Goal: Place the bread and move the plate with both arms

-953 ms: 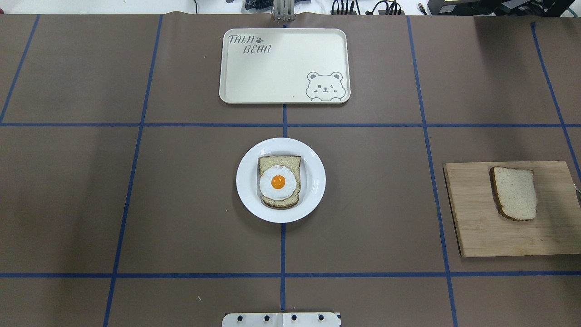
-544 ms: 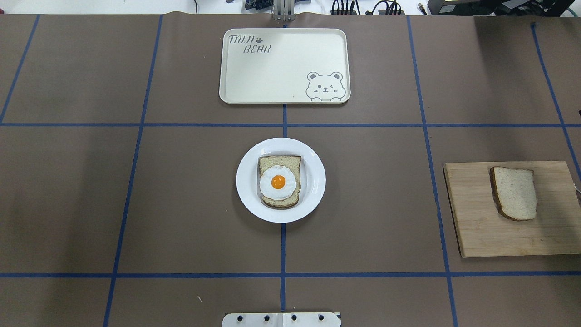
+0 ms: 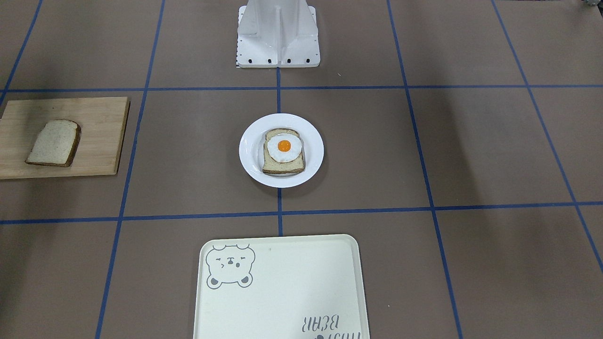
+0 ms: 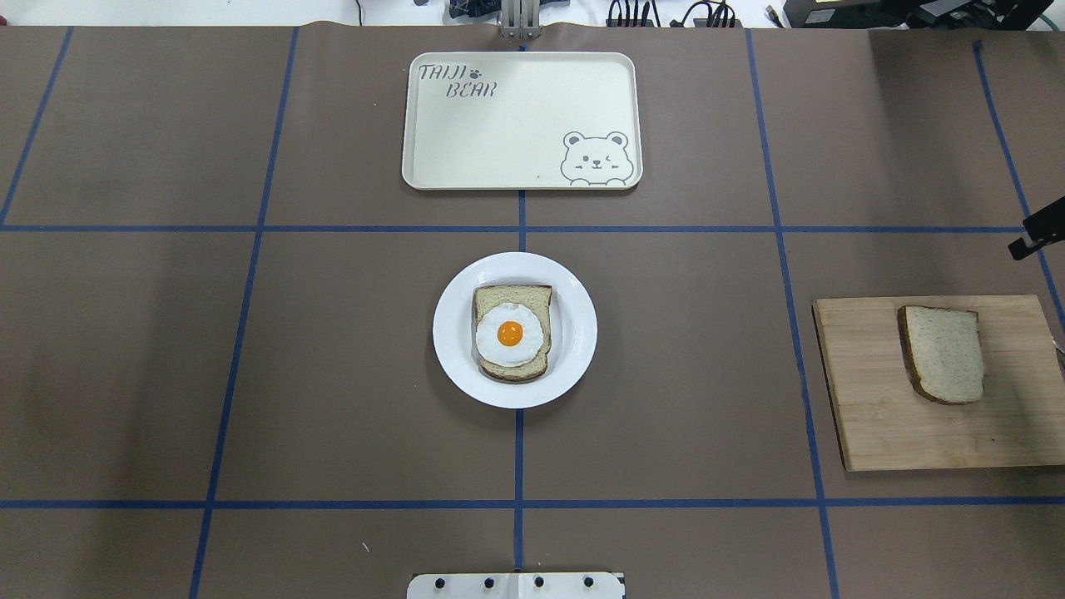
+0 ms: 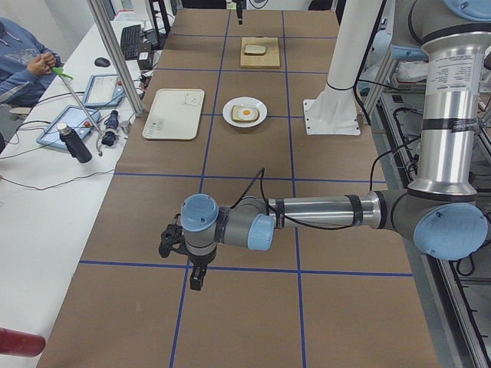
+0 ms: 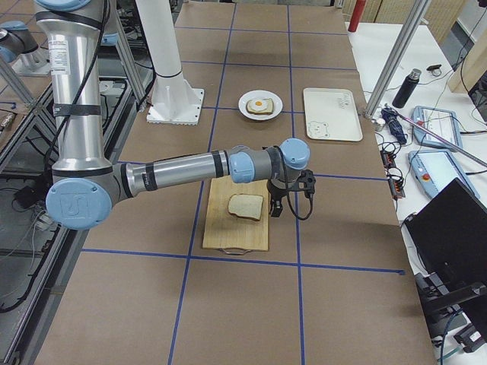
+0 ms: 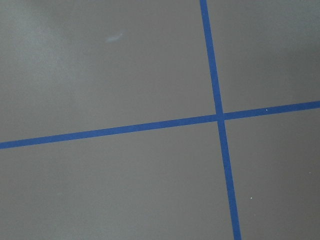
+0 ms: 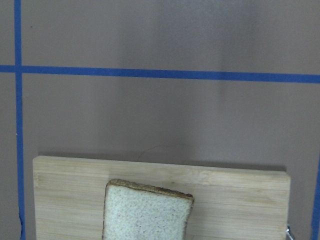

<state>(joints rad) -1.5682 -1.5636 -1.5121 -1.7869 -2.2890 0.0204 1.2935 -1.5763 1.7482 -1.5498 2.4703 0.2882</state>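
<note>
The plain bread slice (image 4: 943,353) lies on a wooden cutting board (image 4: 874,416) at the table's right; it also shows in the right wrist view (image 8: 147,212). The white plate (image 4: 576,333) sits at the table's centre and holds a slice topped with a fried egg (image 4: 510,333). My right gripper (image 6: 275,207) hangs just beyond the board's far edge, near the bread; only a black tip of it shows in the overhead view (image 4: 1034,231), and I cannot tell if it is open. My left gripper (image 5: 196,280) hangs over bare table far to the left; I cannot tell its state.
A cream tray with a bear drawing (image 4: 516,125) lies beyond the plate, with nothing on it. The robot's white base (image 3: 278,33) stands on the near side. Blue tape lines grid the brown table (image 4: 333,349).
A black tip of my right gripper has come into the overhead view at the right edge, above the board. Bread, plate and tray have not moved.
</note>
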